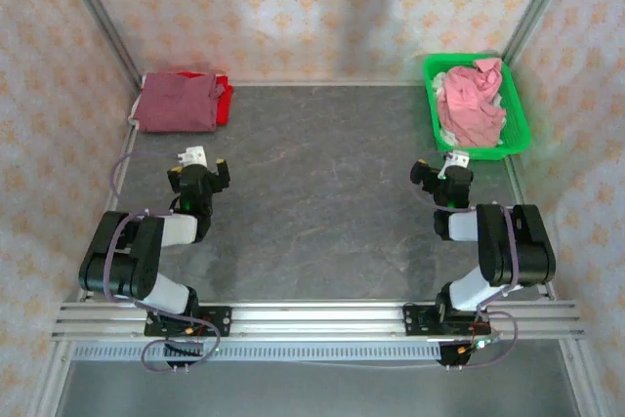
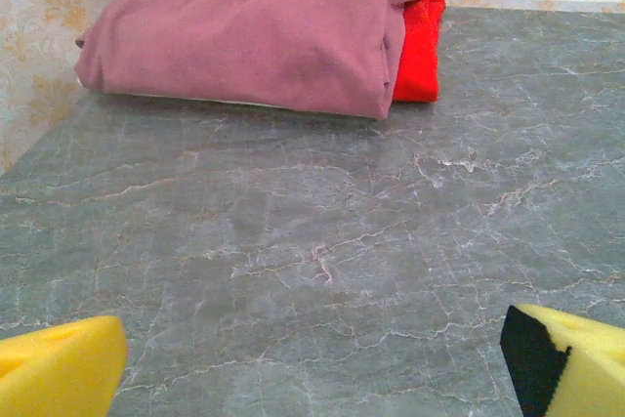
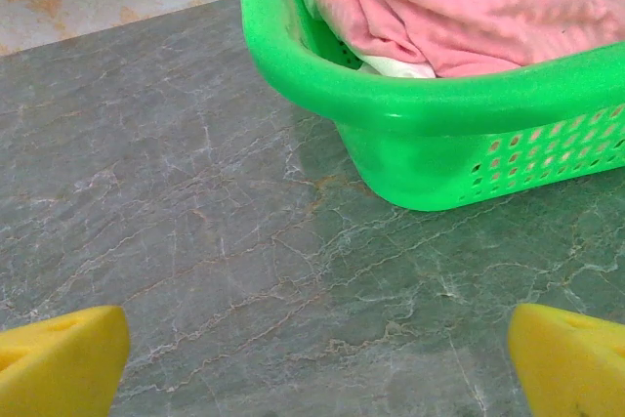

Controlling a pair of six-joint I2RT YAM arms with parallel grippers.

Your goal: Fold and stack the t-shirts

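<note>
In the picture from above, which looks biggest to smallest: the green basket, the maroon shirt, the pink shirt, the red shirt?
1. green basket
2. maroon shirt and pink shirt: about alike
3. red shirt: just an edge showing

Green perforated plastic basket [image 1: 479, 154], upper right, standing on grey marbled tabletop [image 1: 322, 183]; pale floral-patterned walls [image 1: 293, 7] along top and sides.

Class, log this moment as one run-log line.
left gripper: fingers open, empty | right gripper: fingers open, empty | maroon shirt: folded, overlapping red shirt, far-left corner | pink shirt: crumpled in green basket, far right
</note>
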